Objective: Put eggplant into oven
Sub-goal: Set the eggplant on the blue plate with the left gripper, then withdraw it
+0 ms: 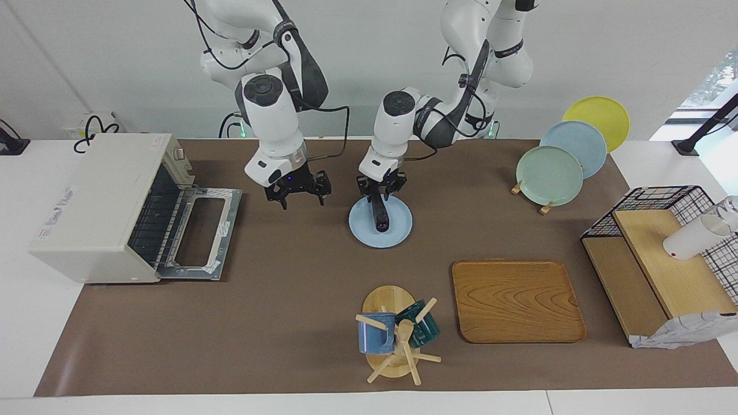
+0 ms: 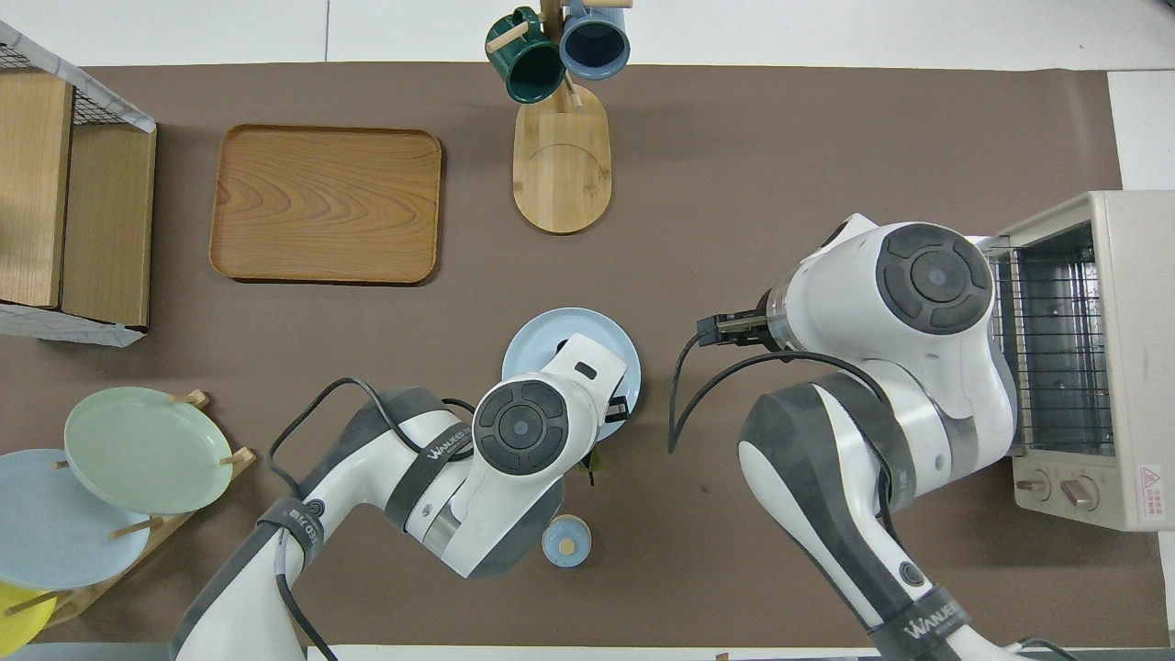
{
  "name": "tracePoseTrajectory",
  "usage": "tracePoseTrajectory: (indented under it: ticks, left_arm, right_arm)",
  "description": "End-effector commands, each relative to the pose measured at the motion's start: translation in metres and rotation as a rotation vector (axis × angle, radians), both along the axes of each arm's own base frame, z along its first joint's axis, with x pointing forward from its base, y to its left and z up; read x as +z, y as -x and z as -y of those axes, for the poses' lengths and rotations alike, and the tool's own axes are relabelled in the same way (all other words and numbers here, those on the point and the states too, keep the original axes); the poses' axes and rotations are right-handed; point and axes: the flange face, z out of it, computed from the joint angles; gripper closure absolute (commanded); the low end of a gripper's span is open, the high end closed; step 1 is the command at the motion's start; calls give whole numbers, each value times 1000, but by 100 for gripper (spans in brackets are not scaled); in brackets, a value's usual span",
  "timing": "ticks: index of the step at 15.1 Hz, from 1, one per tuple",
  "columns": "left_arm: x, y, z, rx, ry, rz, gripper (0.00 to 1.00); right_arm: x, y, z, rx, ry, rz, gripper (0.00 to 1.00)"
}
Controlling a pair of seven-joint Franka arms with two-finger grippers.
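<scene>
The dark eggplant (image 1: 379,214) lies on the pale blue plate (image 1: 360,227) in the middle of the mat, its length pointing away from the robots. My left gripper (image 1: 380,187) hovers low over the eggplant's robot-side end, open, with a finger on each side of it. In the overhead view the left wrist hides nearly all of the eggplant. My right gripper (image 1: 300,195) hangs open and empty above the mat, between the plate and the oven door. The off-white oven (image 1: 92,196) (image 2: 1124,275) stands at the right arm's end of the table, its door (image 1: 226,227) folded down and the wire rack showing.
A mug tree (image 1: 395,334) and a wooden tray (image 1: 516,300) sit farther from the robots than the plate. A rack of standing plates (image 1: 550,173) and a black wire rack with wooden shelves (image 1: 663,259) fill the left arm's end. A small blue lid (image 2: 566,540) lies near the robots.
</scene>
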Motion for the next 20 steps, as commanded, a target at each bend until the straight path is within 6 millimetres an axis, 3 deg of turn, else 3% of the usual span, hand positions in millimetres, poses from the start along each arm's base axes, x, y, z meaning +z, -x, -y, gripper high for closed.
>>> tracePoseTrajectory:
  ticks: [1,2,4,9,10,13,15,16,18,20]
  left_arm:
    - [29,-34,-30,-3,17,12,0]
    - [41,-54,-47,-7,11,7,0]
    - [55,-80,-78,-30,-1,-4,0]
    - [81,-151,-184,-55,0,24,0]
    - [85,-163,-207,-70,-3,27,0]
    - [94,-183,-274,-119,-10,20,0]
    - [108,-192,-303,-141,-15,14,0]
    - [114,-194,-310,-159,-21,18,0]
    - [133,-196,-329,-158,-22,17,0]
    - [162,-192,-334,-161,-35,-8,0]
  right_arm:
    - [3,-5,-48,-72,-25,-18,0]
    - [6,-4,-54,-75,-29,-13,0]
    - [4,6,-96,-43,-20,-7,0]
    - [-7,10,-135,-77,-11,-13,0]
    - [-12,12,-151,-78,7,-8,0]
    - [-30,13,-193,-113,39,10,0]
    - [-42,15,-225,-100,34,11,0]
    - [-51,18,-246,-101,39,14,0]
    - [-48,16,-278,-129,21,51,0]
    - [-37,29,-306,-118,-9,71,0]
